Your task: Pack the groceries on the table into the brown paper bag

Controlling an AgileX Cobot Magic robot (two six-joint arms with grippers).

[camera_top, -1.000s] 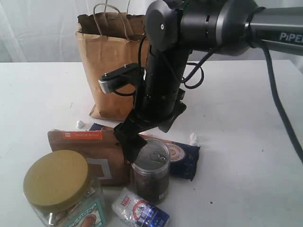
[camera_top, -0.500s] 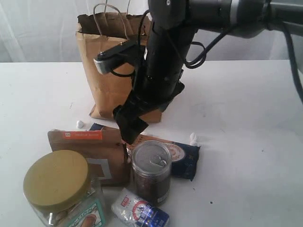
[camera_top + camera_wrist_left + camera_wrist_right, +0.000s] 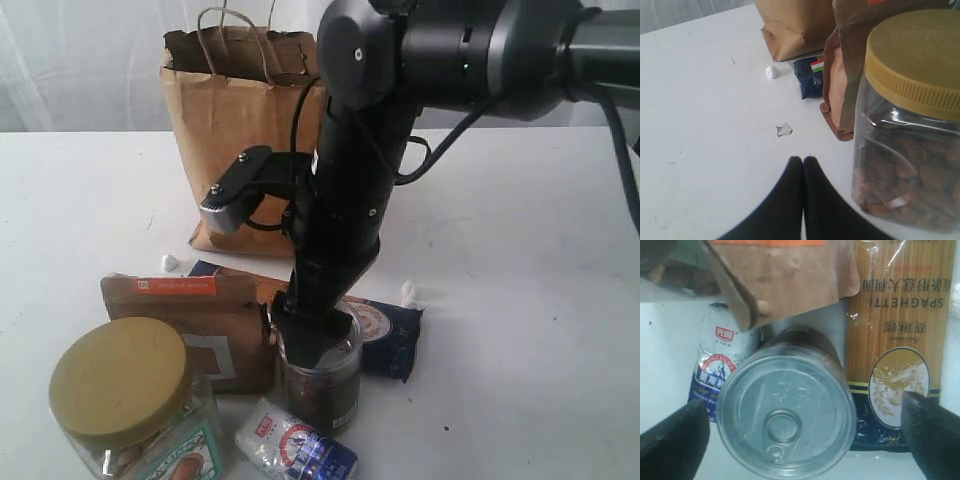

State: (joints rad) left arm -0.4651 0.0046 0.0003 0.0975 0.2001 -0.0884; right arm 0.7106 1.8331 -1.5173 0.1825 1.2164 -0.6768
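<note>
My right gripper is open and points down over the dark-filled clear can, one finger on each side of its silver pull-tab lid, apart from it. Beside the can lie the brown pouch, the spaghetti pack and the small white-blue packet. The gold-lidded jar stands at the front left. My left gripper is shut and empty, well above the table next to the jar. The brown paper bag stands upright behind.
Small white scraps lie in front of the bag, and another scrap lies by the spaghetti pack. A thin clear shard lies ahead of the left gripper. A white curtain hangs behind the table.
The right arm lifted away from the can toward the bag, then came back down. Its open jaws now straddle the can's top. The groceries have not moved.
</note>
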